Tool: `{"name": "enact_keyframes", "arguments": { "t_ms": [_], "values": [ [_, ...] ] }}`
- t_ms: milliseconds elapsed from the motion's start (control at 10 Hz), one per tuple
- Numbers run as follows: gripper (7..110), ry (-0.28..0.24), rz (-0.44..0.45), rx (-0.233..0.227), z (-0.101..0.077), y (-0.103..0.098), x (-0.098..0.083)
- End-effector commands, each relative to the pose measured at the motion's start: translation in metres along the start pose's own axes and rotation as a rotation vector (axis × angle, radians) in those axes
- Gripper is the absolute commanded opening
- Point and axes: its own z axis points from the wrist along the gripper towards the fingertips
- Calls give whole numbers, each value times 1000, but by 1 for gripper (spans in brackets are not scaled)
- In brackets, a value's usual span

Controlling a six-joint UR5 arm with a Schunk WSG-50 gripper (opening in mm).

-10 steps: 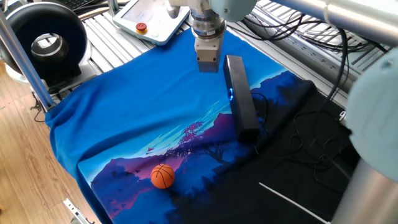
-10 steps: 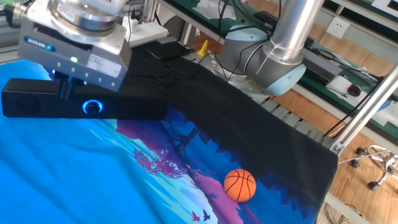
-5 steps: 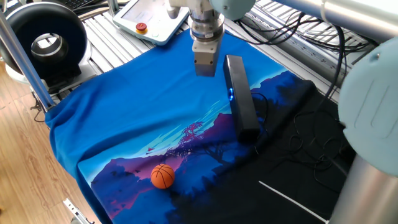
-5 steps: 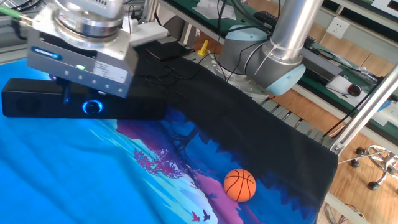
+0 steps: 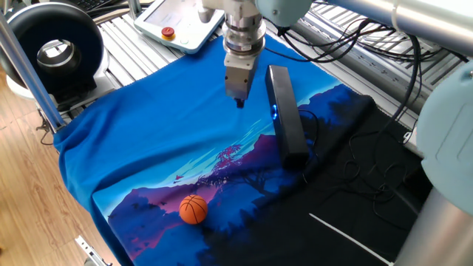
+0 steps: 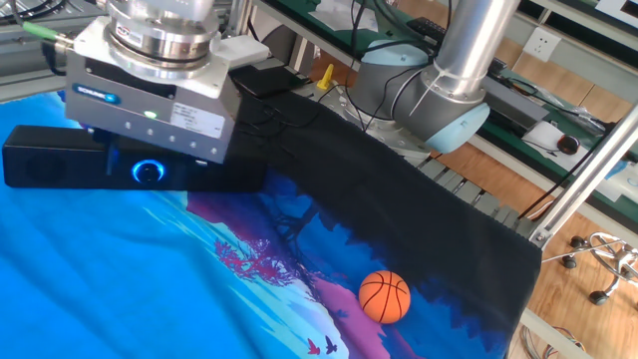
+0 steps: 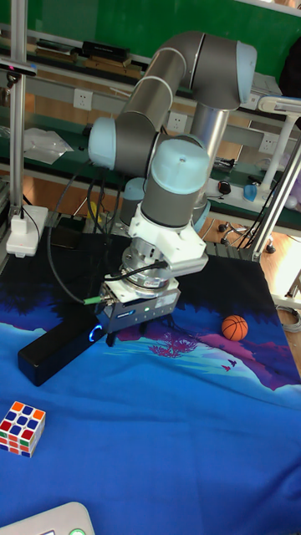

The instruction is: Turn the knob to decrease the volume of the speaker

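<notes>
We see the gripper (image 5: 239,100) hanging just beside the speaker (image 5: 287,122), near the glowing blue knob (image 6: 150,172); we cannot tell how far its fingers are open, and nothing shows between them

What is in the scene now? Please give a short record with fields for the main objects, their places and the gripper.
speaker: long black bar lying on the blue cloth
knob: blue glowing ring on the speaker's front face, not touched
gripper: above the cloth, beside the speaker; open or shut cannot be told
orange ball: on the cloth, apart from the speaker
Rubik's cube: on the cloth, near the speaker's end
</notes>
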Motion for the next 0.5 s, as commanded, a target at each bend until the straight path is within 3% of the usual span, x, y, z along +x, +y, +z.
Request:
{"name": "enact_keyframes", "arguments": {
  "t_ms": [0,100,400],
  "values": [
    [110,52,-2,-26,-2,7,14],
    [110,74,25,-61,-2,16,19],
    [110,48,102,-221,-8,56,10]
  ]
}}
